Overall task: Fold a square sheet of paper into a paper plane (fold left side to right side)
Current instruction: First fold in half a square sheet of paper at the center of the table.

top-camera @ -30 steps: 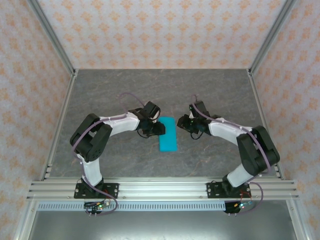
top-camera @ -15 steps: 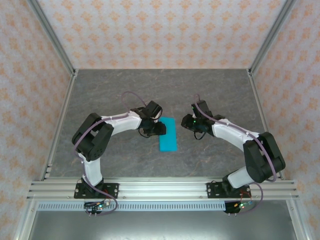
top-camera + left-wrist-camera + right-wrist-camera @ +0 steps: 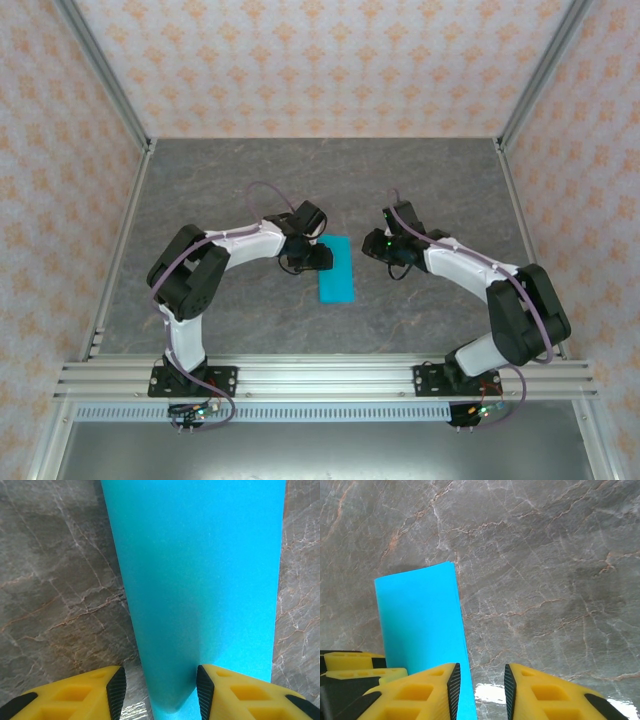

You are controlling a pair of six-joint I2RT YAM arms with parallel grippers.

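Cyan-blue folded paper sheet (image 3: pixel 336 268) on grey marble table (image 3: pixel 220 180), left gripper (image 3: pixel 161 682) half-open astride its edge, right gripper (image 3: pixel 482 679) slightly open, empty.

You're looking at two matching arms: the left arm (image 3: pixel 215 250) and the right arm (image 3: pixel 470 268) both wear white shells over chunky black joints. A thin purple cable (image 3: pixel 262 188) loops along each. Black base plates (image 3: pixel 193 380) anchor them. Up close, your left tool (image 3: pixel 160 687) has bright yellow fingers (image 3: pixel 75 695) with hollow pockets and black pads (image 3: pixel 118 690); the right tool (image 3: pixel 481 682) matches.
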